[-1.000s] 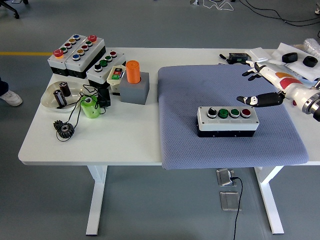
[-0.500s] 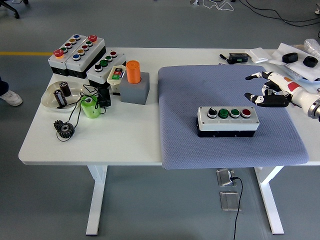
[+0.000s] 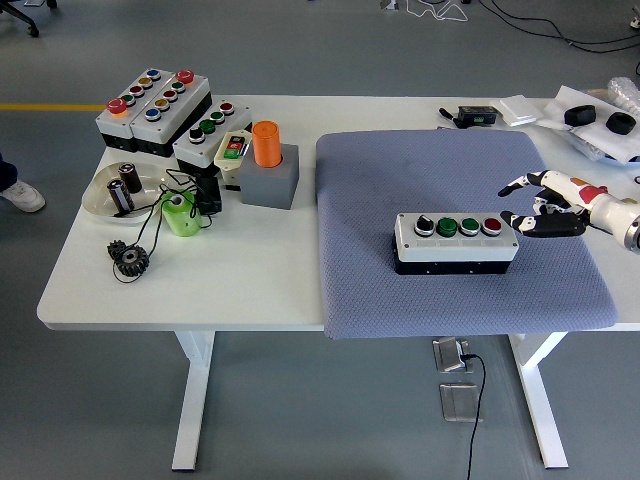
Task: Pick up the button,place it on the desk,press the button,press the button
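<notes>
Grey floor surrounds a white worktop [image 3: 270,280] whose right half is covered by a blue-grey mat [image 3: 450,170]. At the mat's right edge the right hand [image 3: 543,205] reaches in from the picture's right, only its index finger and thumb held apart and holding nothing, the black thumb pointing toward the button box [image 3: 456,242] and ending just beside the box's right end; whether it touches cannot be told. That box, white on top with a black base, sits flat near the mat's middle and carries a row of four controls: a black knob, two green buttons and a red one nearest the hand. Beyond the mat, on the bare left part of the worktop, an orange cylinder [image 3: 265,143] stands in a grey block [image 3: 269,181], with several more button boxes [image 3: 155,108] behind it at the far left corner. Nearer lie a shallow white dish [image 3: 105,200], a small green cup [image 3: 180,214] and a dark gear [image 3: 130,260] on a wire.
</notes>
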{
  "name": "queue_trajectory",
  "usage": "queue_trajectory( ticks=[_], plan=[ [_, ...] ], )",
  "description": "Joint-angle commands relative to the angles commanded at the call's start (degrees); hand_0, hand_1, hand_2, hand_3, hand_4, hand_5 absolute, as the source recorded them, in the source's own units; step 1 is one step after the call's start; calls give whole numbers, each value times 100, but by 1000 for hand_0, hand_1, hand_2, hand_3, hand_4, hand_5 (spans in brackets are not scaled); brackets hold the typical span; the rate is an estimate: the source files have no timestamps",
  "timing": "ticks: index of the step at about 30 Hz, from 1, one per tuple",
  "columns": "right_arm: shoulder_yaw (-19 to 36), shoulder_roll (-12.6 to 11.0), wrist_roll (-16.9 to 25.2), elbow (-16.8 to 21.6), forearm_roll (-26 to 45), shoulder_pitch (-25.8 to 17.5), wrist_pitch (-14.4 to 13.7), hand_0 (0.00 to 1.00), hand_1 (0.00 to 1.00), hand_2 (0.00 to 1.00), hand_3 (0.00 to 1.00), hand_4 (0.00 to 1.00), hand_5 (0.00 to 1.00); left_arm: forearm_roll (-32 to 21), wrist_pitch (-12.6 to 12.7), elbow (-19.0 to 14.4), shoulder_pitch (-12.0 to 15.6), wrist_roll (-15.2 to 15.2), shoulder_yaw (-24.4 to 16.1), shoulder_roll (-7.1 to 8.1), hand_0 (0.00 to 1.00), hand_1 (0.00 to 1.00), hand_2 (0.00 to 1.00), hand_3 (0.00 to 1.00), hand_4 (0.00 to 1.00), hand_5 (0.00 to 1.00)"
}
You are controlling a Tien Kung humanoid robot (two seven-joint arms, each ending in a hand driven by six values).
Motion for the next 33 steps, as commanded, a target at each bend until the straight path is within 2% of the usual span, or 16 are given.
queue_trajectory(
  ticks=[5,22,33],
  plan=[
    [-47,-32,-11,94,-8,-23,4,144,2,51,719,629,449,7,-1,0,-6,0,-18,-3,653,700,724,496,322,955],
    [-400,110,-37,-64,6,-24,35,145,2,50,718,620,466,45,31,0,20,40,5,-11,653,700,724,497,321,957],
    [-437,186,-63,-176,-8,-4,42,147,2,51,718,615,479,84,32,0,47,49,1,-11,654,701,725,497,322,958]
  ],
)
